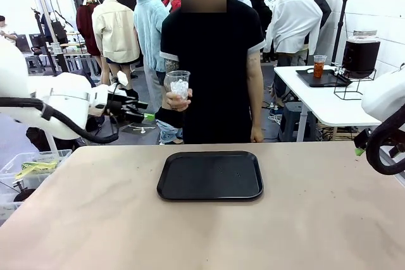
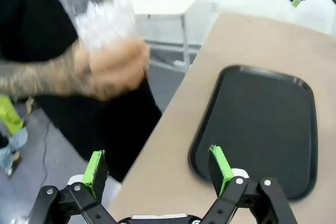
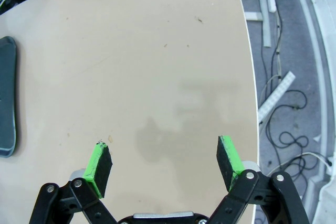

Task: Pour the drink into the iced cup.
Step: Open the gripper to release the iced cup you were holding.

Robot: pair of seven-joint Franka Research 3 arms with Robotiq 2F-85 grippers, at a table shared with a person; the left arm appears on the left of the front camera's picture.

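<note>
We saw the iced cup [image 1: 177,84], clear thin plastic with white cubes, upright in the person's hand [image 1: 178,100] beyond the black tray [image 1: 210,175]. It stood ahead of the left gripper [image 2: 157,167], the nearer arm, fingers apart. The right gripper [image 3: 164,165] also gaped, over bare worktop [image 3: 157,61] beside that tray.
</note>
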